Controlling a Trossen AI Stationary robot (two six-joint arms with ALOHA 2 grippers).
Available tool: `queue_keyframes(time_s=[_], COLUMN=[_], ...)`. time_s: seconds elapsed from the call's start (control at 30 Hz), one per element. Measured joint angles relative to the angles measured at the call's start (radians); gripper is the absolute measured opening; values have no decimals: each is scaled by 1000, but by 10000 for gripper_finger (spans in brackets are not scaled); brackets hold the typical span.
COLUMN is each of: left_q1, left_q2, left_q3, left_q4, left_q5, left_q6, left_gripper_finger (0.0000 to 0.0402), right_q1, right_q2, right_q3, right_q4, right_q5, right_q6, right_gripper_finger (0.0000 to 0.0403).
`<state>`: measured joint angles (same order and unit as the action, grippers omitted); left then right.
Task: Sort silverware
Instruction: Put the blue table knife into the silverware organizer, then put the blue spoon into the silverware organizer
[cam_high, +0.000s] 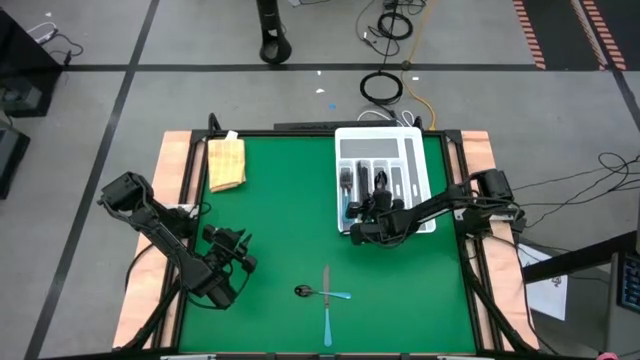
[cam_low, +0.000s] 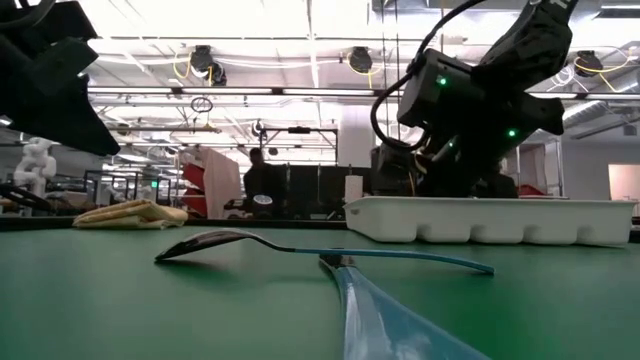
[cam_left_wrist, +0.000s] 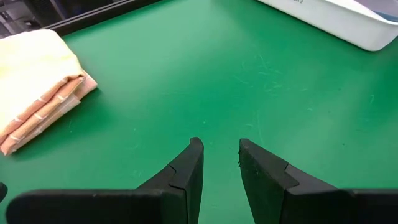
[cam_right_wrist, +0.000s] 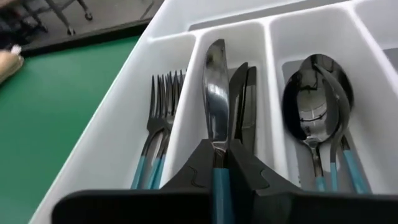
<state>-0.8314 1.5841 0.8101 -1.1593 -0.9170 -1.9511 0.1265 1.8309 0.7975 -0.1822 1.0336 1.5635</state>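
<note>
The white tray (cam_high: 420, 160) sits at the table's far right. In the right wrist view its compartments hold forks (cam_right_wrist: 160, 106), knives (cam_right_wrist: 247, 99) and spoons (cam_right_wrist: 317, 99), all with light-blue handles. My right gripper (cam_right_wrist: 217, 147) hovers over the tray's near end (cam_high: 378, 202), shut on a knife (cam_right_wrist: 216, 87). A spoon (cam_high: 312, 292) and another knife (cam_high: 327, 310) lie flat on the green mat near the front edge, the spoon handle (cam_low: 400, 255) crossing the knife (cam_low: 385, 320). My left gripper (cam_left_wrist: 221, 147) is open over bare mat at the near left (cam_high: 238, 258). My right gripper pinches the knife between its two fingers, at the top of the blue handle (cam_right_wrist: 218, 180) where it meets the blade. The knife runs along the fingers, its blade (cam_right_wrist: 216, 74) pointing ahead toward the far edge over the middle compartment. Whether the blade touches the tray I cannot tell.
A folded yellow cloth (cam_high: 226, 162) lies at the far left of the mat, also visible in the left wrist view as the cloth (cam_left_wrist: 34, 87). Open green mat (cam_high: 280, 220) spreads between the cloth, the tray and the loose cutlery. A person stands in the room beyond (cam_low: 262, 185).
</note>
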Motion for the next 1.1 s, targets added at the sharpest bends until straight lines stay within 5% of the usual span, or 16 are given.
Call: queue_keyframes(time_s=[0.53,0.73,0.9,1.0,1.1], left_q1=[0,1,18,30,43], left_q2=[0,-8,-11,-11,-11], left_q3=[0,0,0,0,0], left_q4=[6,229,505,570,575], left_q5=[4,17,83,92,91], left_q6=[3,342,742,831,833], left_gripper_finger=[109,109,109,109,109], right_q1=[39,106,166,201,234], right_q2=[-46,-265,-386,-348,-260], right_q3=[1,40,88,144,230], right_q4=[12,49,304,347,301], right_q5=[-23,40,-313,-485,-541], right_q6=[-44,-430,-924,-1006,-1031], right_gripper_finger=[140,174,188,190,190])
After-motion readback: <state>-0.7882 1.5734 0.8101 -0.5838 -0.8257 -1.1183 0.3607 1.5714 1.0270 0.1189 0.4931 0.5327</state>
